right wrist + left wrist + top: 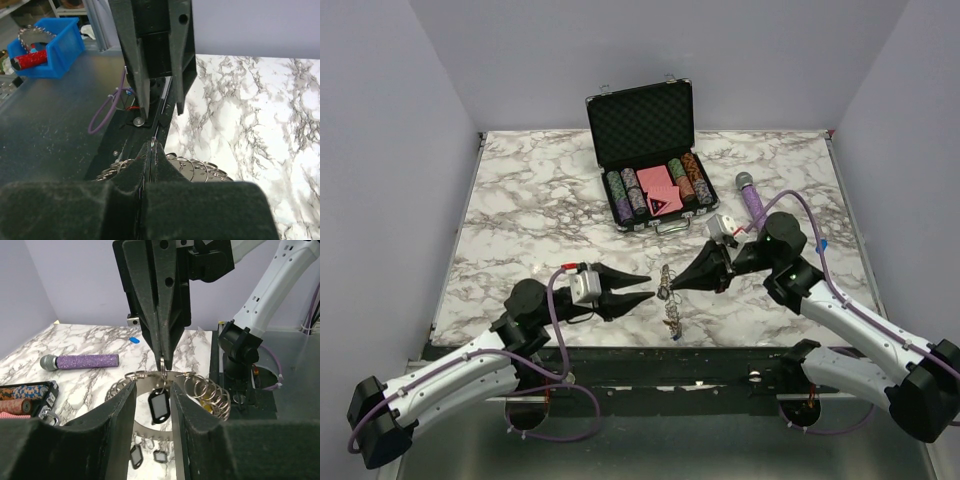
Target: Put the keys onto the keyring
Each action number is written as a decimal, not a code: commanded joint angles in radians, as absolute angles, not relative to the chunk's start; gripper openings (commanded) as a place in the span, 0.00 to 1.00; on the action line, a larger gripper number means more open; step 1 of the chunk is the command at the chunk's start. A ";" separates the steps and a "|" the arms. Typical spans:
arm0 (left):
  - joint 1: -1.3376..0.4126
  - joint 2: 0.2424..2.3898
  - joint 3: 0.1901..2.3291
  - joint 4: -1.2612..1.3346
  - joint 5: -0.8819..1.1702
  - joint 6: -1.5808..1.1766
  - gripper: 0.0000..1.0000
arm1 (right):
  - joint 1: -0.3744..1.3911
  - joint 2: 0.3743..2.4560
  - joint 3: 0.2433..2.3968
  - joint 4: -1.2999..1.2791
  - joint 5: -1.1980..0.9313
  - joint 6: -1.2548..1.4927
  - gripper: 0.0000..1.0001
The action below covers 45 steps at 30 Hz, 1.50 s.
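Note:
The keyring (pixel 669 300) hangs in the air above the table's front edge, a silver plate (pixel 148 390) fringed with small split rings (pixel 207 392). My right gripper (pixel 672 287) is shut on one small ring at its top, also seen as right gripper (pixel 163 362) and right gripper (pixel 152 145). A black-headed key (pixel 160 406) dangles from that ring just beyond the fingertips of my left gripper (pixel 153 385), which stands open without touching it. Two more black keys (pixel 136 456) hang lower down. A yellow head (pixel 204 403) shows behind the rings. In the top view my left gripper (pixel 646 288) faces the right one tip to tip.
An open black case (pixel 642 160) with poker chips and cards stands at the back centre. A purple microphone (pixel 752 200) lies to its right. A small blue piece (pixel 134 340) lies on the marble. A blue bin (pixel 50 47) sits off the table beyond the front edge.

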<state>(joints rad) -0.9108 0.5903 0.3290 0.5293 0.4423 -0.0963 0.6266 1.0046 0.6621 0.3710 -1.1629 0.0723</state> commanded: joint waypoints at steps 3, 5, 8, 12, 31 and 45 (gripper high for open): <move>-0.907 0.696 0.437 0.469 0.505 -0.029 0.39 | 0.627 0.974 0.680 0.348 -1.244 -0.035 0.00; -0.905 0.725 0.449 0.485 0.525 -0.028 0.39 | 0.629 0.974 0.678 0.348 -1.246 -0.040 0.00; -0.907 0.759 0.459 0.512 0.566 -0.041 0.37 | 0.629 0.976 0.676 0.348 -1.244 -0.037 0.00; -0.907 0.776 0.466 0.509 0.600 -0.054 0.36 | 0.627 0.976 0.678 0.348 -1.229 -0.032 0.00; -0.907 0.709 0.402 0.531 0.594 -0.069 0.38 | 0.623 0.999 0.699 0.347 -1.216 -0.008 0.00; -0.907 0.813 0.410 0.624 0.630 -0.127 0.36 | 0.623 1.009 0.703 0.347 -1.207 -0.003 0.00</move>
<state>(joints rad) -0.9062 0.7830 0.4168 0.5453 0.5911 -0.0891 0.6262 1.0080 0.6685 0.3374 -1.2133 -0.0078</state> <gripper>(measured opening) 0.370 0.007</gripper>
